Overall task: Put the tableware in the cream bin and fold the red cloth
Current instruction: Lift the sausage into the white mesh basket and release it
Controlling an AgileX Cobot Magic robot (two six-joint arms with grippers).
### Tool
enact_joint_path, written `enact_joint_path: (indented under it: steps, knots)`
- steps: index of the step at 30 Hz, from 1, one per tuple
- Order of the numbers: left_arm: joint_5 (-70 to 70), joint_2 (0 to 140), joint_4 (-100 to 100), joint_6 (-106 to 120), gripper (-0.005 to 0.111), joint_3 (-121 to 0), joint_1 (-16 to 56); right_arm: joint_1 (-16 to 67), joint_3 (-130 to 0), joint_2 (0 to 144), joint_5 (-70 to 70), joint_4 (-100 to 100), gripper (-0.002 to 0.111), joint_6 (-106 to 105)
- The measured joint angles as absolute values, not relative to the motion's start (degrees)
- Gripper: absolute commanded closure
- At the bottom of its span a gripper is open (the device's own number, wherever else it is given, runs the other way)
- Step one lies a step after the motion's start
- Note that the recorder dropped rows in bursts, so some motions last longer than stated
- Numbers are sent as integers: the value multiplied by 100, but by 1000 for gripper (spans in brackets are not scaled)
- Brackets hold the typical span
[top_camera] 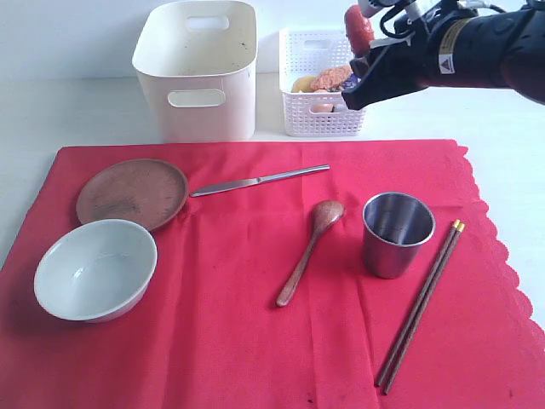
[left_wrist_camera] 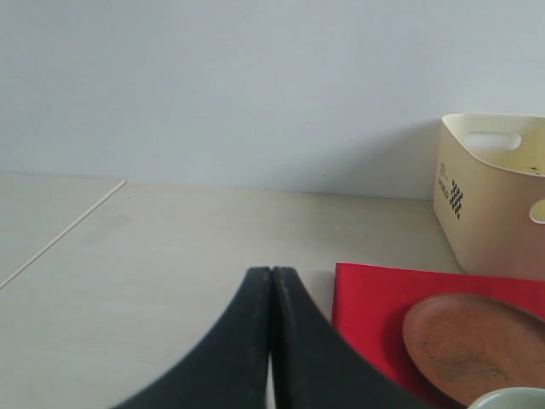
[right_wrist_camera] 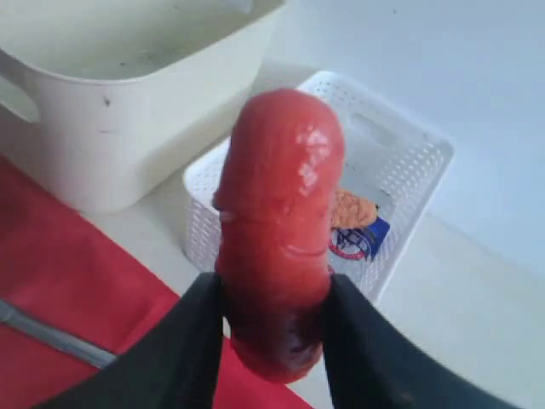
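clearly the risk right now sits with the right gripper [right_wrist_camera: 274, 294], whose jaws are part-closed around the lower end of a glossy red sausage [right_wrist_camera: 281, 213], at the upper right of the exterior view, above the white lattice basket [top_camera: 298, 115]. only the bottom of the sausage is pinched, and the skin looks slick, so i'd judge it could slide or swivel out. if it drops short it lands on the red cloth [top_camera: 247, 332] or the bare table [top_camera: 77, 111]. let go too far toward the left, it could end up in the cream bin [top_camera: 204, 111], which stands just beside the basket and is meant for tableware only.

the left gripper [left_wrist_camera: 271, 341] is pressed fully closed and holds nothing, well above the table near the cloth's corner.

none of the tableware is binned yet: the brown plate [top_camera: 132, 192] and pale bowl [top_camera: 95, 268] sit at the left of the cloth, the knife [top_camera: 260, 181] and wooden spoon [top_camera: 308, 250] in the middle, the steel cup [top_camera: 397, 234] and chopsticks [top_camera: 421, 302] at the right. the cup stands upright right beside the chopsticks, so a careless reach could tip it or roll the sticks. folding the cloth before all six are off would drag them along.
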State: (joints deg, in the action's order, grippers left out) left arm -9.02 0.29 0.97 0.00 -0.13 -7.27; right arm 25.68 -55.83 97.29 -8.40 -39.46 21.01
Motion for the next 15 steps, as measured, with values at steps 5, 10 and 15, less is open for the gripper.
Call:
enact_joint_path:
  steps: [5, 10, 15]
  knots:
    - [-902, 29, 97, 0, 106, -13, -727, 2400, -6307, 10631, -854, -3753, 108, 2126]
    - [-902, 29, 97, 0, 106, -13, -727, 2318, -7250, 11471, -875, -3611, 108, 2154]
    - [-902, 29, 97, 0, 106, -13, -727, 2292, -8162, 12248, -884, -3497, 108, 2154]
